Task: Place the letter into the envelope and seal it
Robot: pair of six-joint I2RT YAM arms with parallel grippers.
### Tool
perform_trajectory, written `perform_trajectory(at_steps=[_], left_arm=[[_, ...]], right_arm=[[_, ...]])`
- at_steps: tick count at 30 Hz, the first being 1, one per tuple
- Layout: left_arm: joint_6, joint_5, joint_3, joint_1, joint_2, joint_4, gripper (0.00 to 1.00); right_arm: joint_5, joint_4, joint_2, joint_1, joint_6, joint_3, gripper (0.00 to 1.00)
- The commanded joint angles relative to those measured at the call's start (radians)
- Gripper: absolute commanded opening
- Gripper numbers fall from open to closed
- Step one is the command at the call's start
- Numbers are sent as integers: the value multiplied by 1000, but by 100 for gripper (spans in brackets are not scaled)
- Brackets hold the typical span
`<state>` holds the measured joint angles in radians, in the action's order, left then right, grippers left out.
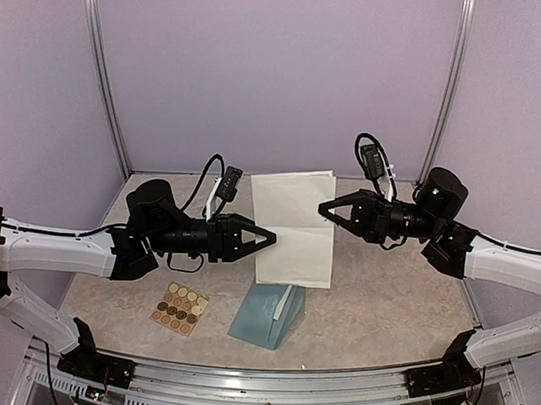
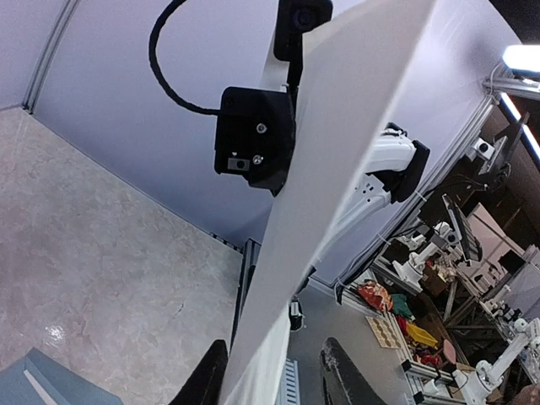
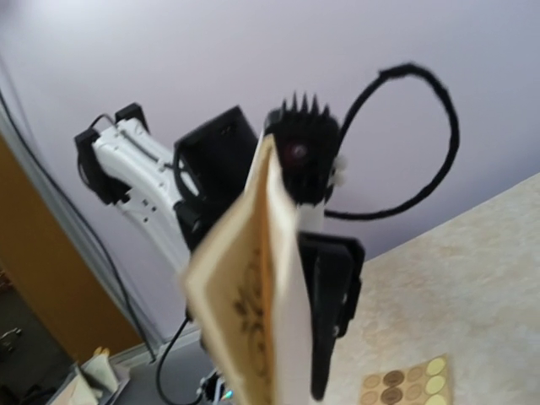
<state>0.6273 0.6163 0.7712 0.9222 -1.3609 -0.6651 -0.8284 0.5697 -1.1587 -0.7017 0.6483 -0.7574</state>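
Right gripper: clenched on the letter at its right edge; I am carrying the sheet here.
Left gripper: jaws standing apart around the left edge, steadying, not pinching.
Letter: hanging raised between both arms.
Envelope: lying on the table, nearer the bases, beneath the letter's lower edge.
Sticker sheet: lying left, apart.
Room: I am judging the descent unobstructed.
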Motion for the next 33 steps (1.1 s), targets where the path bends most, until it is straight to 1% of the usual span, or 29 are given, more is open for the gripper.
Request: perform_trajectory(at_steps=[1, 2, 3, 7, 8, 9, 12, 14, 17, 21, 25, 28, 30, 33], left_arm=[[14, 17, 4, 8, -19, -17, 34], [18, 19, -3, 10, -22, -25, 32], [23, 21, -8, 10, -24, -34, 28], [26, 15, -16, 12, -26, -41, 5], [23, 7, -19, 12, -25, -38, 0], [20, -7, -20, 11, -23, -31, 0], [2, -57, -17, 6, -16, 19, 0], [-6, -78, -15, 2, -16, 42, 0], [-1, -100, -15, -7, -19, 55, 0], [7, -124, -15, -20, -15, 57, 0], [19, -140, -28, -40, 0, 38, 0], [29, -120, -47, -49, 13, -4, 0], [22, -100, -49, -50, 17, -9, 0], [-4, -78, -51, -49, 22, 2, 0]], right_arm=[[58, 26, 39, 5, -11, 6, 0], [58, 28, 41, 5, -11, 8, 0], [55, 28, 40, 5, -13, 6, 0], [43, 37, 36, 5, -8, 14, 0], [36, 42, 35, 5, -5, 16, 2], [29, 49, 35, 5, -1, 16, 12], [-7, 83, 38, 5, 14, 20, 29], [-44, 110, 37, 5, 24, 17, 38], [-102, 118, 27, 4, 33, 6, 48], [-139, 81, 19, 4, 24, 6, 57], [-157, 21, 19, 3, 10, 21, 63], [-119, -61, 23, 3, -19, 33, 65], [-84, -81, 28, 2, -23, 44, 65], [-19, -82, 54, 5, -24, 50, 73]])
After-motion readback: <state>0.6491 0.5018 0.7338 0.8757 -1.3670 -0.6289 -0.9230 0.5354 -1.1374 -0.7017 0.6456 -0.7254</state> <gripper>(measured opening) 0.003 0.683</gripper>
